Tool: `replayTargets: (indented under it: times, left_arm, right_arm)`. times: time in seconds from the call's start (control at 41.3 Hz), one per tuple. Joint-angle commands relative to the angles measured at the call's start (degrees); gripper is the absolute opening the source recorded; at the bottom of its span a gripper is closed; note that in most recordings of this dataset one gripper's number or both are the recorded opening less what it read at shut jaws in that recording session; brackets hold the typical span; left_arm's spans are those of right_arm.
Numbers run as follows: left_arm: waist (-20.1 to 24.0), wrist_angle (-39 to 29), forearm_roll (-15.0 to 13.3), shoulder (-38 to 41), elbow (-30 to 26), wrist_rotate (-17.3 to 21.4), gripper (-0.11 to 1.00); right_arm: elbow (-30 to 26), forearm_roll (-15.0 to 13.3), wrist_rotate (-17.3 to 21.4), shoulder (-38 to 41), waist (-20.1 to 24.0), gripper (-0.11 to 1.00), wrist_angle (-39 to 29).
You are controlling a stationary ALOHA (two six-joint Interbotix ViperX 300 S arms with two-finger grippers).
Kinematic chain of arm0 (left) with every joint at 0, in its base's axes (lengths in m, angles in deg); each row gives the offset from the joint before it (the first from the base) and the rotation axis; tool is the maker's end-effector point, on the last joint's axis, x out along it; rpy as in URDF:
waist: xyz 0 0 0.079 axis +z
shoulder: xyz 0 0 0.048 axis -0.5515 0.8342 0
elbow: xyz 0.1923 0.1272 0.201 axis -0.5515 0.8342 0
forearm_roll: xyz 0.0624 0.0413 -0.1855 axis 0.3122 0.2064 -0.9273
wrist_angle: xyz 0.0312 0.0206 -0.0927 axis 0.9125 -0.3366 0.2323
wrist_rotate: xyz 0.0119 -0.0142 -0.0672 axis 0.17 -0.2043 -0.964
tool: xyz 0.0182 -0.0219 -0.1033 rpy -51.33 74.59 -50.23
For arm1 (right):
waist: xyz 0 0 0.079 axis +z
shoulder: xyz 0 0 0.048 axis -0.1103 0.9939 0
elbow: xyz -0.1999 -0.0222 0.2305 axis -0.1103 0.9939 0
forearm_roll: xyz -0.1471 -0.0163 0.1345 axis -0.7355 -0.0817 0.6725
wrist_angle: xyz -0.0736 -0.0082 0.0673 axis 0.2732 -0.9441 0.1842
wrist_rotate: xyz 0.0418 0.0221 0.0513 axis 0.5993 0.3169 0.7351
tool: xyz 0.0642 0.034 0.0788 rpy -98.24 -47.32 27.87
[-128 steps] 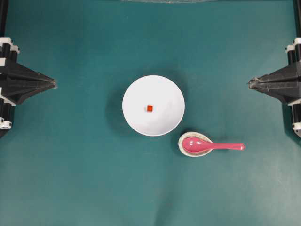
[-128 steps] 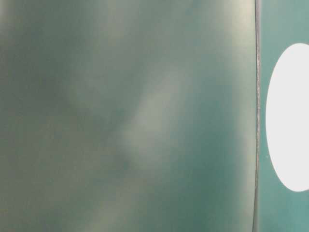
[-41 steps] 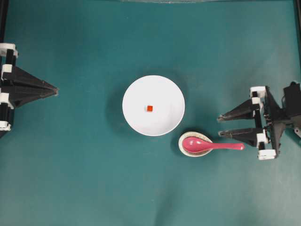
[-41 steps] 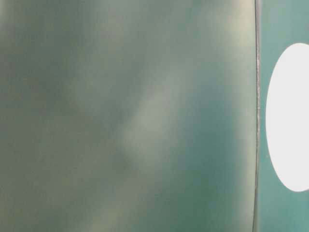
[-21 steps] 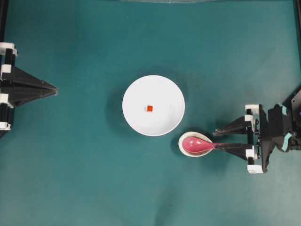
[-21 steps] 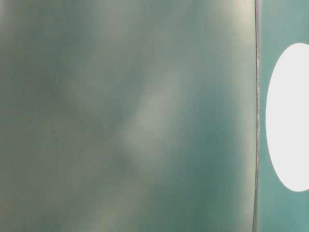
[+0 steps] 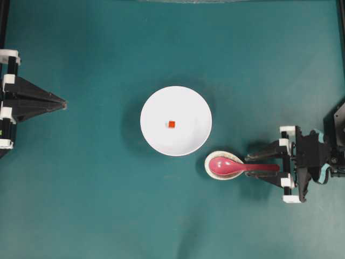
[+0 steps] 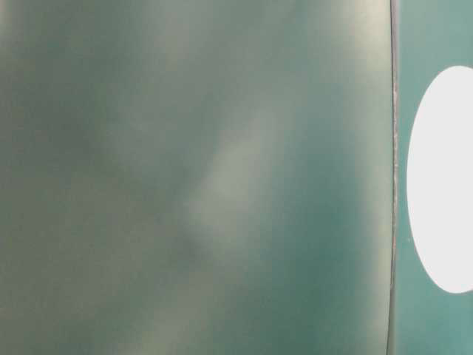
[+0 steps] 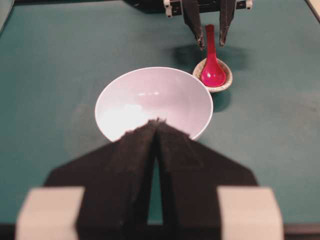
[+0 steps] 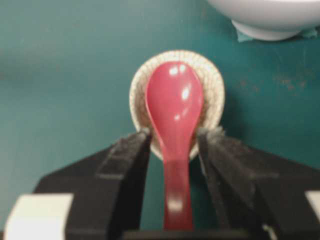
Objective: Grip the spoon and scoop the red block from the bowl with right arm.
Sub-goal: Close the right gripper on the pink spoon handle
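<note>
Jaws parted astride spoon (image 7: 243, 167) in speckled dish (image 7: 222, 156); red block (image 7: 171, 124) in bowl (image 7: 156, 141).

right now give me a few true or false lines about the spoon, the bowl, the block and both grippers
1. The spoon rests with its scoop in a small speckled dish. True.
2. The red block sits in the spoon's scoop. False: it lies in the white bowl.
3. The right gripper is open, one finger on each side of the spoon's handle. True.
4. The left gripper is wide open over the bowl. False: it is shut, off to the side of the bowl.
5. The spoon is lifted clear of the dish. False: it lies in it.
</note>
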Motion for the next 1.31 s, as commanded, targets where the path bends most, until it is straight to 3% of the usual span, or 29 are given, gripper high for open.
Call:
replayTargets:
  times: [0.0,0.194,0.412,1.284]
  left_arm:
    - [0.35,0.18,0.18,0.44,-1.05,-0.09,0.00]
    - [0.35,0.18,0.18,0.44,-1.05,-0.09,0.00]
    - [0.35,0.18,0.18,0.44,-1.05,-0.18,0.00]
    - [0.35,0.18,0.09,0.26,-1.05,-0.09,0.00]
  right_arm:
    - [-0.53,0.18,0.00,0.09,0.35,0.49,0.53]
    - [-0.88,1.05,0.00,0.79,0.35,0.49,-0.53]
    - [-1.67,5.19,0.35,0.88,0.53,0.49,-4.48]
    - [-1.49,5.45,-0.70,1.23,2.11,0.49,-3.25]
